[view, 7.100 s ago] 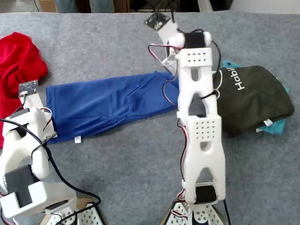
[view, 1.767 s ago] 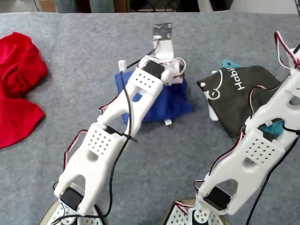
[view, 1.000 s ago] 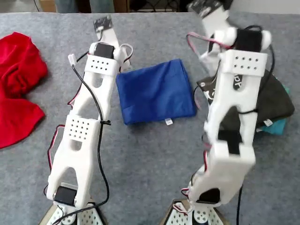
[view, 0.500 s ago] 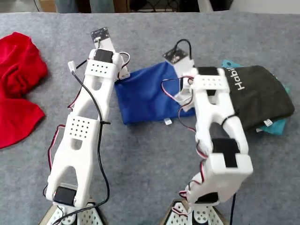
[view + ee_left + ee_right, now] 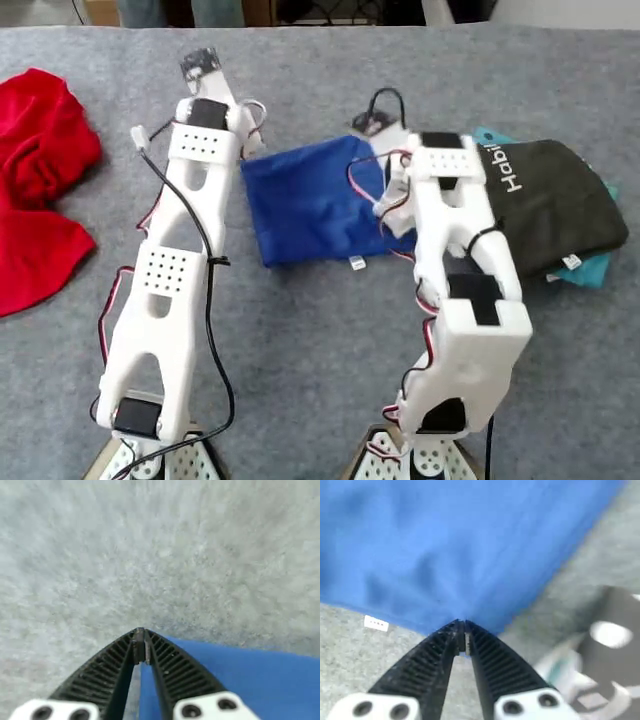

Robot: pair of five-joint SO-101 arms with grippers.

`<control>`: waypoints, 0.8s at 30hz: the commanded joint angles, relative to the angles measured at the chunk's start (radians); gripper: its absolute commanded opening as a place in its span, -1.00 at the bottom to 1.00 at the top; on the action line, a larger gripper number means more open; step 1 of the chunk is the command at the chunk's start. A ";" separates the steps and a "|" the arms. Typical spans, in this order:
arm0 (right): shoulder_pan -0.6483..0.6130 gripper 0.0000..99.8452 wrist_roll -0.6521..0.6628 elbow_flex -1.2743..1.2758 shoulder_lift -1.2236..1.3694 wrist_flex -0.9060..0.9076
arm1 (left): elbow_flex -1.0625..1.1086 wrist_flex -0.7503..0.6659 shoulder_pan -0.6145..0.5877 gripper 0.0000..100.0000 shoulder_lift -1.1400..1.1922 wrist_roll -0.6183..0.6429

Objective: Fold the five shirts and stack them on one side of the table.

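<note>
Far left on the grey counter: crumpled red shirt. Left fingers, tips pressed together, at folded blue shirt's left corner. Right fingers, likewise closed, at its right edge. Far right: dark shirt atop teal shirt.

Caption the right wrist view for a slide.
Right tool, closed, at the edge of the folded blue cloth shirt; dark printed shirt beside it.

A table covered in grey, felt-like cloth was spread across the high view, evenly lit, with soft shadows cast on it. Beyond its far edge a narrow strip of room was shown: a brown box-like shape at one end, dark furniture midway, and a pale surface at the other end.
</note>
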 commanded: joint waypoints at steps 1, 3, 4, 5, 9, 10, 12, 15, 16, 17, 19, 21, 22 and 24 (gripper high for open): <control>0.021 -0.97 0.012 -0.117 -0.120 0.068 | -0.185 0.084 -0.010 -0.94 -0.064 -0.064; 0.026 -0.97 0.026 -0.159 -0.159 0.109 | -0.168 0.120 -0.010 -0.94 -0.103 -0.094; 0.028 -0.97 0.026 -0.177 -0.174 0.126 | -0.170 0.153 -0.010 -0.94 -0.132 -0.109; 0.028 -0.97 0.023 -0.194 -0.189 0.140 | -0.171 0.187 -0.013 -0.94 -0.152 -0.124; 0.021 -0.97 0.021 -0.252 -0.209 0.115 | -0.170 0.230 -0.024 -0.94 -0.213 -0.196; 0.017 -0.97 0.021 -0.268 -0.200 0.089 | -0.171 0.230 -0.033 -0.94 -0.233 -0.224; 0.009 -0.96 0.025 -0.306 -0.174 0.060 | -0.165 0.233 -0.042 -0.95 -0.284 -0.276; 0.006 -0.96 0.021 -0.386 -0.107 0.044 | -0.050 0.235 -0.036 -0.95 -0.356 -0.311; 0.006 -0.96 0.021 -0.420 -0.082 0.046 | 0.007 0.235 -0.028 -0.95 -0.393 -0.311; 0.009 -0.97 0.020 -0.455 -0.056 0.049 | 0.084 0.235 -0.013 -0.95 -0.437 -0.311; 0.014 -0.97 0.002 -0.522 -0.008 0.051 | 0.282 0.233 0.024 -0.95 -0.535 -0.301; 0.014 -0.96 0.000 -0.582 0.038 0.051 | 0.495 0.229 0.076 -0.94 -0.655 -0.290; 0.014 -0.96 0.000 -0.608 0.059 0.051 | 0.595 0.216 0.099 -0.94 -0.718 -0.279; 0.012 -0.96 0.002 -0.662 0.104 0.051 | 0.800 0.149 0.136 -0.94 -0.832 -0.270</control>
